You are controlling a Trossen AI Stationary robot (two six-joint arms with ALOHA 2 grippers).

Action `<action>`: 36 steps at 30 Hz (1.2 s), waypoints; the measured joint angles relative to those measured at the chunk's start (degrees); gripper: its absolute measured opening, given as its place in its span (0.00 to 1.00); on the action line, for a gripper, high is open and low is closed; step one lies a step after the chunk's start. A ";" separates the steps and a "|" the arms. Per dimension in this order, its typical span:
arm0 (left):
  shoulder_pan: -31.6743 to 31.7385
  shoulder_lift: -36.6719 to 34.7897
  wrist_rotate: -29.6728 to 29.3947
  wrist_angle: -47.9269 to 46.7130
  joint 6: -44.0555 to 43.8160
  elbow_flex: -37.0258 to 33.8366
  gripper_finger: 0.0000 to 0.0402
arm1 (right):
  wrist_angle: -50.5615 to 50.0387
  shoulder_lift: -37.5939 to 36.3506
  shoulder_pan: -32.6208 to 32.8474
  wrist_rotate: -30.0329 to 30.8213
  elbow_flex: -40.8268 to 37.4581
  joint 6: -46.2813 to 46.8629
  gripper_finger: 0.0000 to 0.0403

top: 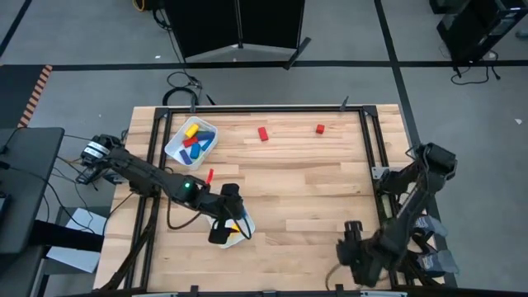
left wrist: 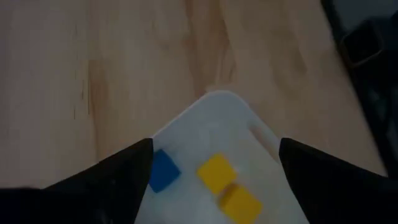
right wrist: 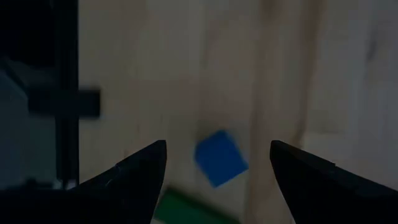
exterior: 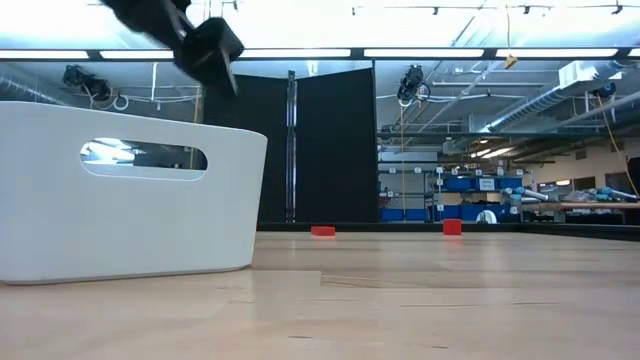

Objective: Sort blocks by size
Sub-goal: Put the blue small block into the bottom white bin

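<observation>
Here the left gripper [top: 224, 233] is hanging over the white tray [left wrist: 249, 149] near the table's [top: 297, 206] front edge, left of its middle, its fingers [left wrist: 124, 180] standing apart with nothing between them. Inside that tray a small blue block [left wrist: 163, 171] and two small yellow blocks [left wrist: 216, 172] are lying close together. The right gripper [right wrist: 217, 165] is hovering at the front right corner, fingers likewise spread and empty, above a blue cube [right wrist: 220, 157] and a green piece [right wrist: 186, 208] on the wood. A second white tray [top: 173, 148] is sitting near the back left corner, holding longer blue, yellow and red bars [top: 196, 140]. A thin red tag [top: 210, 175] is sticking out from the left arm, and two red blocks [top: 263, 133] are resting near the back edge
</observation>
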 joint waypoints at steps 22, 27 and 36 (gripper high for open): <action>-3.32 -0.05 -3.59 6.68 -5.36 0.00 0.81 | 1.97 13.20 0.77 -6.52 0.19 -9.83 0.51; -3.85 -1.02 -3.77 8.18 -5.35 0.00 0.81 | 2.83 12.99 -0.49 -6.93 0.11 -11.17 0.35; -4.36 -12.20 -8.19 9.24 -3.48 0.00 0.81 | 5.16 10.53 -9.21 5.53 2.56 -19.88 0.35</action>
